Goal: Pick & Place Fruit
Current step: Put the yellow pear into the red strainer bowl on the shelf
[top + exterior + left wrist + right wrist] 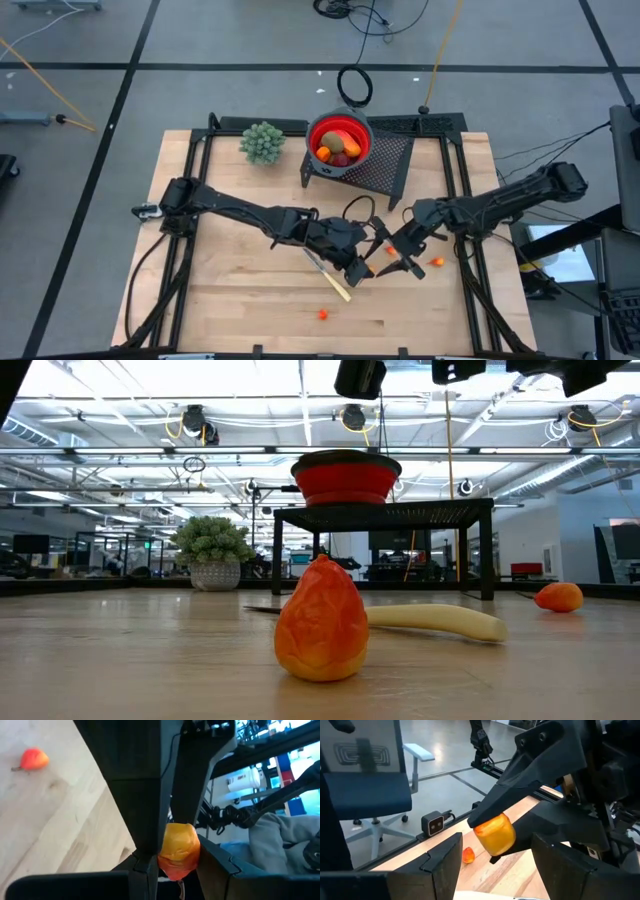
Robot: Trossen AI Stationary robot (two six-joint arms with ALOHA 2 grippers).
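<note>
Two grippers meet mid-table: I see left gripper pinching an orange fruit, right gripper spread around it (handover?). Early release drops it beside the knife, far from the bowl

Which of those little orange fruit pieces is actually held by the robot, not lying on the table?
The orange piece clamped in the left gripper, beside the right gripper. The three other orange bits lie loose on the wooden table, untouched.
</note>
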